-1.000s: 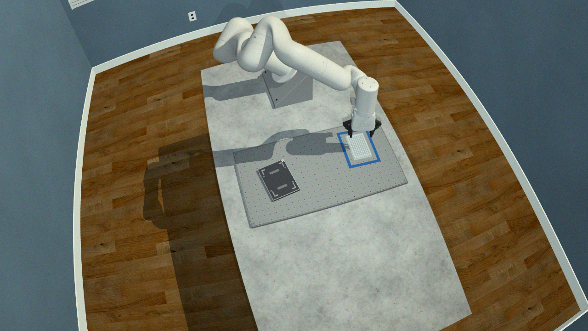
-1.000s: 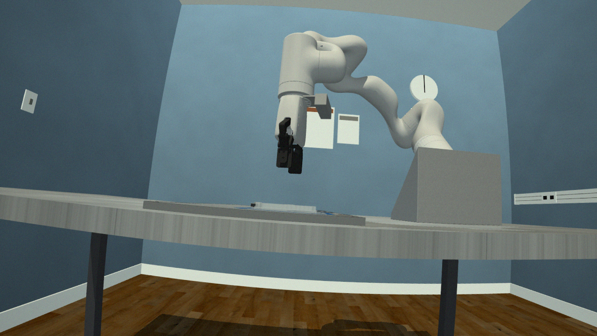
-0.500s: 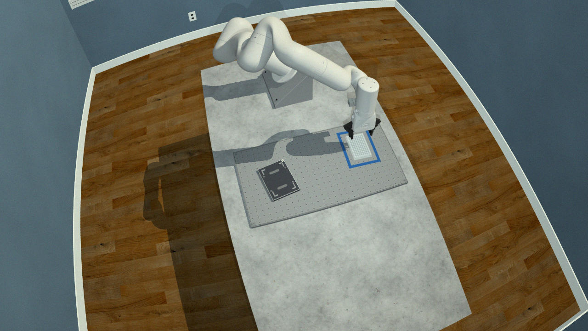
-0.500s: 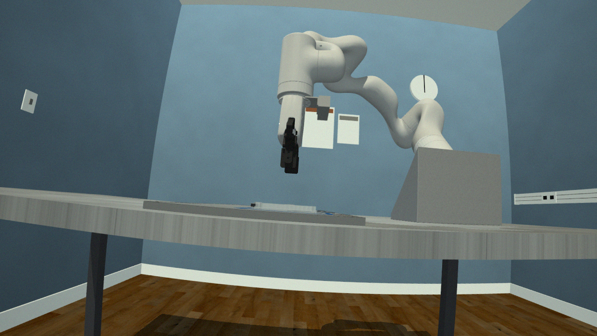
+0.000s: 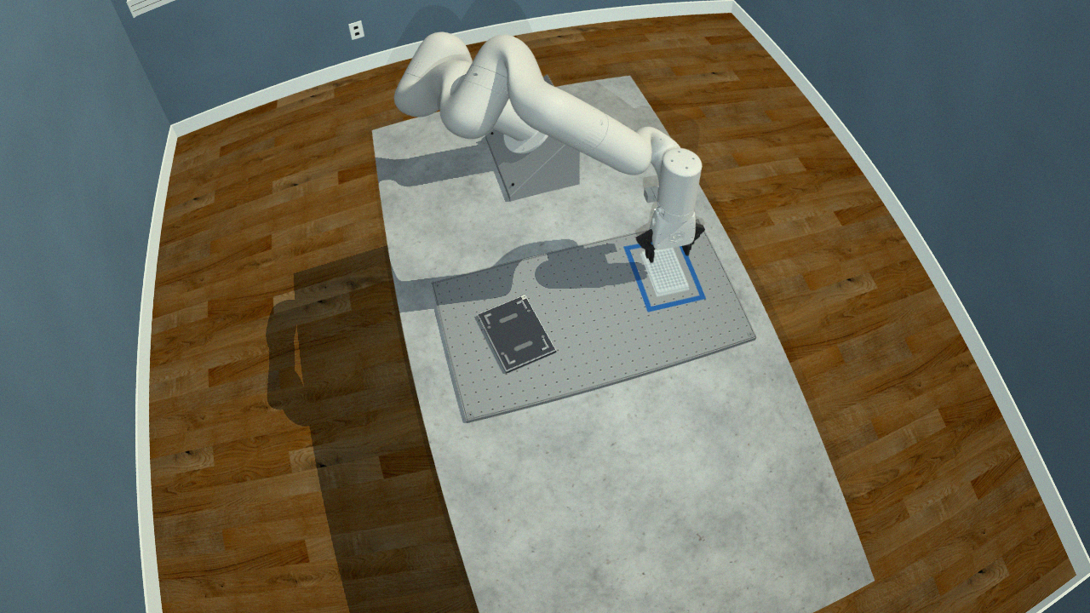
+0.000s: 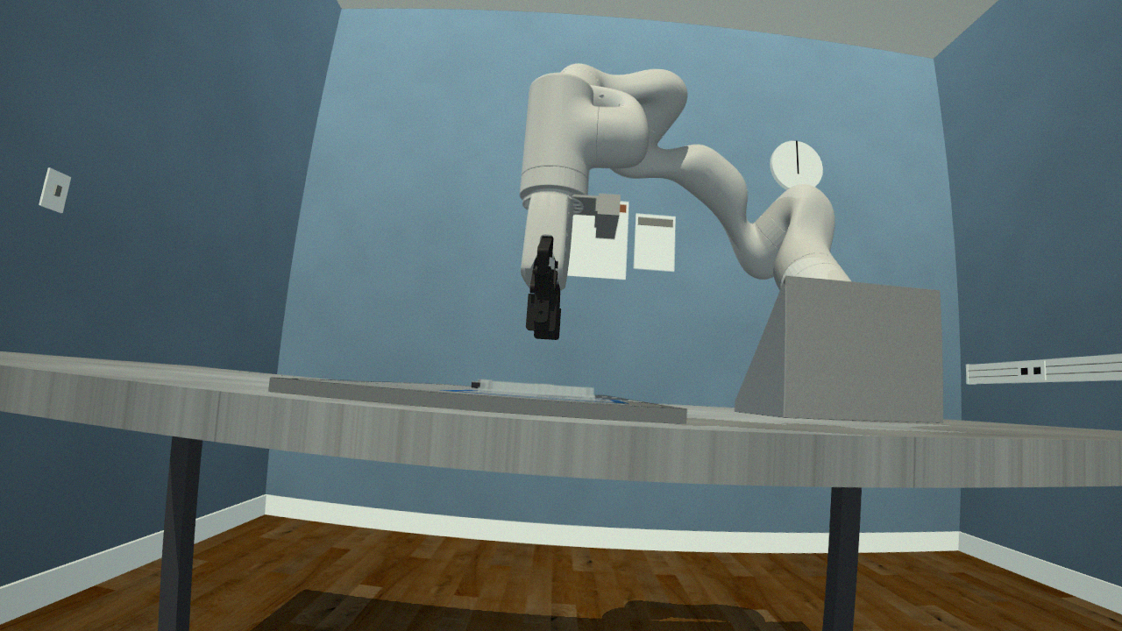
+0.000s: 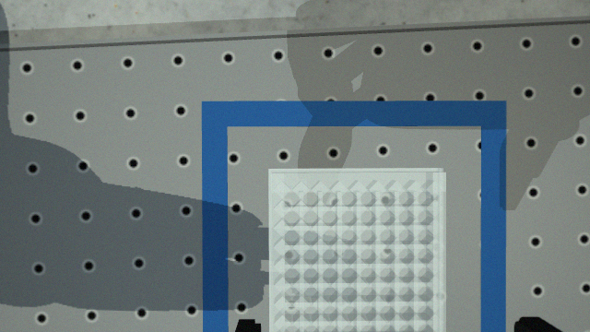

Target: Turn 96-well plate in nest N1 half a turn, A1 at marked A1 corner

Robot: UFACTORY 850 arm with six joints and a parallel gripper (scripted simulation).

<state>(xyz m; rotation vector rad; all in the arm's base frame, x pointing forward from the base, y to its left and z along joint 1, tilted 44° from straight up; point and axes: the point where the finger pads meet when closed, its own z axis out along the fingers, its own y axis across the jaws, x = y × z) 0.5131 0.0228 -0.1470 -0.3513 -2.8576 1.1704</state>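
The gripper [image 5: 669, 252] hangs above the middle of the plate [image 5: 664, 271], fingers spread fully apart, holding and touching nothing.

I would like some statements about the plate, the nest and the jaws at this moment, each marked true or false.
1. The 96-well plate lies inside the blue outline. True.
2. The plate sits in the dark plate nest. False: the nest holds nothing, and the plate lies apart from it.
3. The gripper has its jaws open. True.
4. The jaws grip the plate. False: they hang above it and hold nothing.
5. Nest and plate both rest on the perforated board. True.
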